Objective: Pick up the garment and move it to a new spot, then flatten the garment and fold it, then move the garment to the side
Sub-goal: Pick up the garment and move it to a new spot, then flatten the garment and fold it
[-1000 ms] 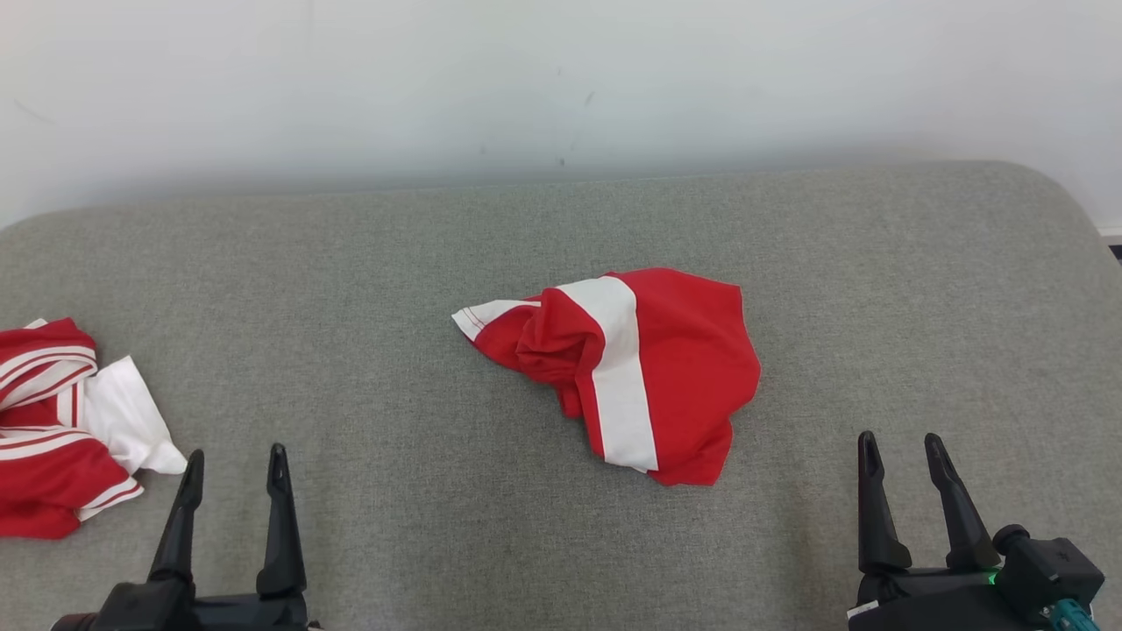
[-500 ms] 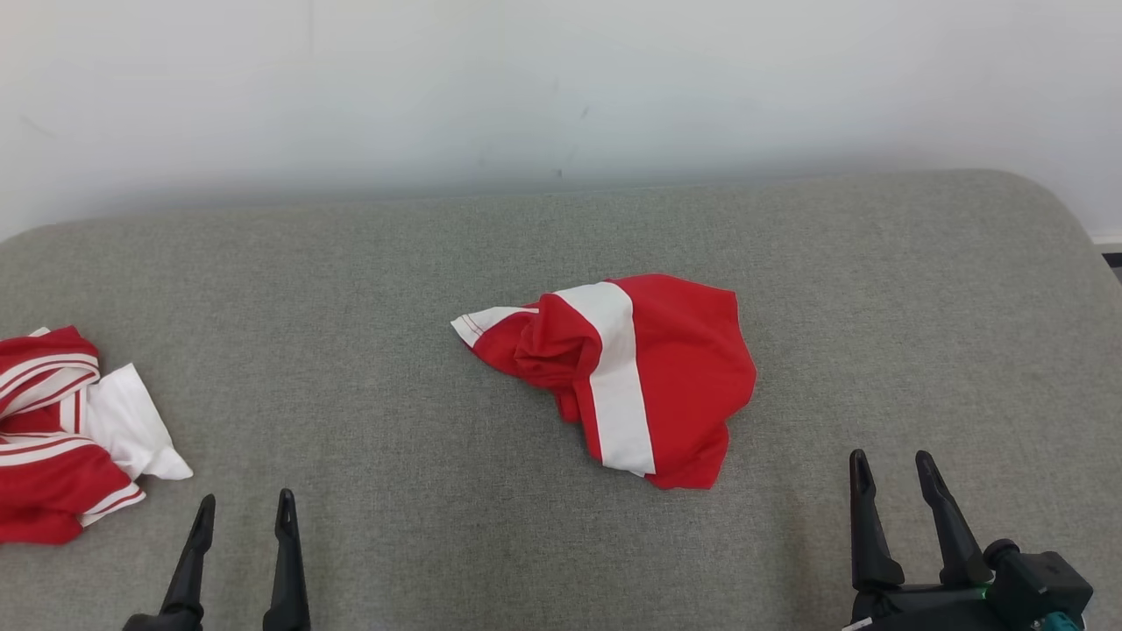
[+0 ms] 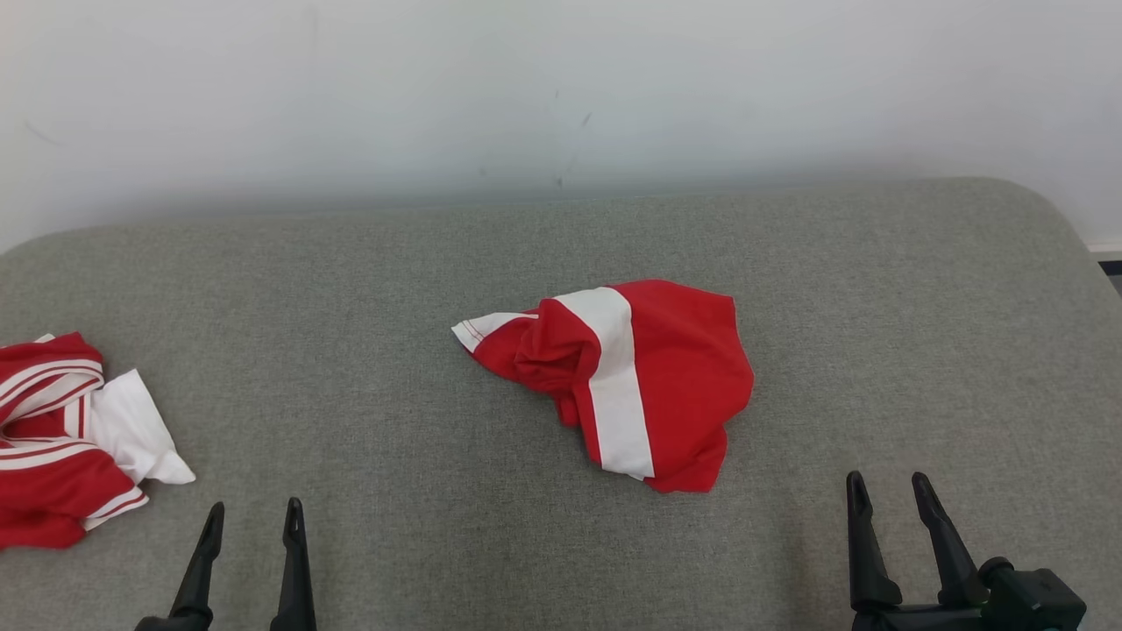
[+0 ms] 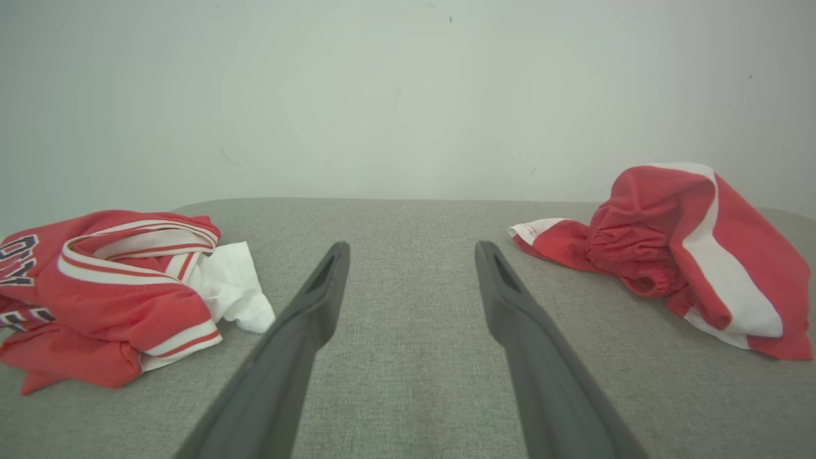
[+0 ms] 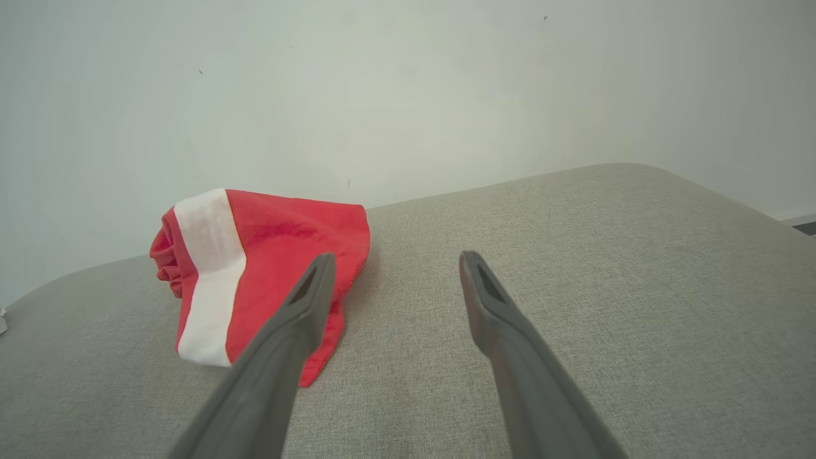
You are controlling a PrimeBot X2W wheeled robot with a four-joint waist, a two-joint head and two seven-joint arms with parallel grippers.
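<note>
Standing apparently at the first pick-up, left hand (image 3: 254, 508) and right hand (image 3: 886, 480) both empty and spread open, well short of the crumpled garment (image 3: 675, 377) lying mid-way on the grey cushion (image 3: 351, 368), likely needing a forward reach and pinch.

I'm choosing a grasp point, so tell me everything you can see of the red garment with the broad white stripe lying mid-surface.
The red garment is thin, soft-looking cloth with one broad white stripe and a white-trimmed hem pointing toward the robot's left. A gathered elastic waistband suggests shorts. It lies crumpled and unfolded in a low heap on the grey fabric surface, which alone touches it.
</note>
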